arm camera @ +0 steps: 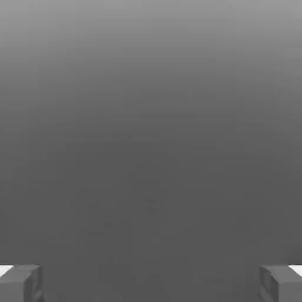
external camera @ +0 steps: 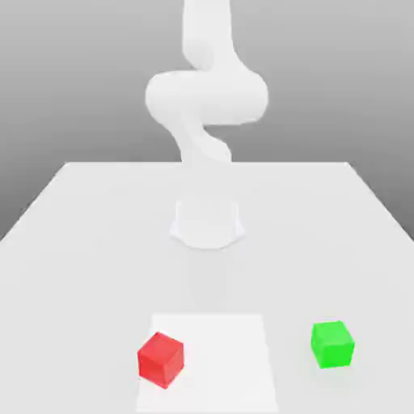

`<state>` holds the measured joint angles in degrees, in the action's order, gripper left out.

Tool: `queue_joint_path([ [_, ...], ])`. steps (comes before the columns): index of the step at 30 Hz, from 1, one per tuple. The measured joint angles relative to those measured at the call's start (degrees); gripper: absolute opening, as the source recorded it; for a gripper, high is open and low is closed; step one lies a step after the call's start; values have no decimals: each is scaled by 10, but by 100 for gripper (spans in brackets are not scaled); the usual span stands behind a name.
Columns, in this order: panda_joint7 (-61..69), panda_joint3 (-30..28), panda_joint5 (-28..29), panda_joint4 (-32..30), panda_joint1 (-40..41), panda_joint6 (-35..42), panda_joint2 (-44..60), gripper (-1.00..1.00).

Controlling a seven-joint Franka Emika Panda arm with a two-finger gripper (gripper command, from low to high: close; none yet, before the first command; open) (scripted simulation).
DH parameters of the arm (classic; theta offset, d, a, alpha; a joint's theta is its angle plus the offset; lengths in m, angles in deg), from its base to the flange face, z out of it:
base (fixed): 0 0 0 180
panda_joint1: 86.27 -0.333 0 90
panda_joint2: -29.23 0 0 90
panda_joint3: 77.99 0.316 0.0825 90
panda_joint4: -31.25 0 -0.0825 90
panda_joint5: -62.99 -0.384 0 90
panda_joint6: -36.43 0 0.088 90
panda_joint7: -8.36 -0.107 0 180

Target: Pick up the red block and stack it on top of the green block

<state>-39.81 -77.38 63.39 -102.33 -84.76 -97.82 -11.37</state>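
Red block [external camera: 161, 360] on the white patch [external camera: 218, 364], angled; green block [external camera: 332, 344] well apart; gripper [arm camera: 151, 284] wide and empty. Fingers closing misaligned with the red block's faces could twist it

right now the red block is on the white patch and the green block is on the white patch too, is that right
Not quite: the exterior view shows the green block off the white patch, on the table towards that view's right. The red block is on the patch.
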Motion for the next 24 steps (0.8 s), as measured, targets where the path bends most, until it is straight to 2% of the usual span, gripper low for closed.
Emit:
queue_joint_path([
  [15,-139,10,22,-108,68,-149,315,0],
  [24,-184,2,0,-157,86,-249,501,0],
])
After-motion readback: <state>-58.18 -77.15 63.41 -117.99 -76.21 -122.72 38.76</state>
